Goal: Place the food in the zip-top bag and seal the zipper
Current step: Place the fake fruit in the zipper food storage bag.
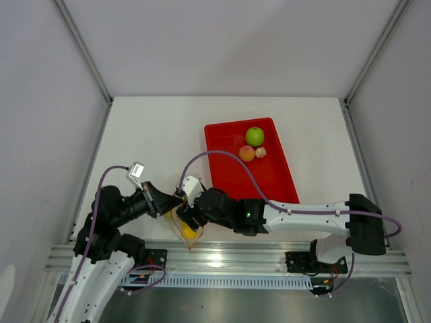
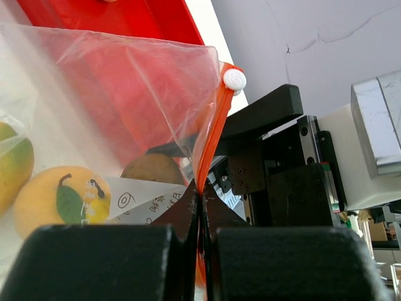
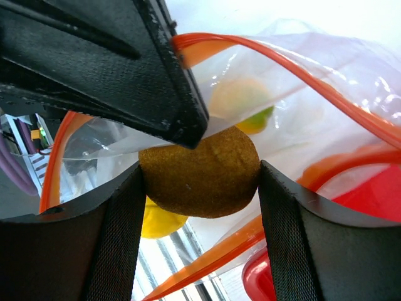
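1. The right pincer [image 3: 200,168] is clamped on a brown piece [image 3: 200,185], which sits within the open mouth of the bag [image 3: 313,106].
2. Just beside it, the left pincer [image 2: 202,233] is pinched together on the zipper [image 2: 210,144], holding the mouth up.
3. I'd carry the piece deeper, past the strip and toward the yellow fruit [image 3: 158,223] below, before letting go, without tugging the strip from the left grip.
4. Well beyond both pincers, a green apple [image 1: 254,136], peach [image 1: 246,153] and beige piece [image 1: 260,153] lie in the red tray [image 1: 269,182].

left arm [image 1: 94,282], right arm [image 1: 303,219]: white shells, black joints | cables [image 1: 310,212]: purple | claw fingers [image 3: 119,251]: black, mesh-textured
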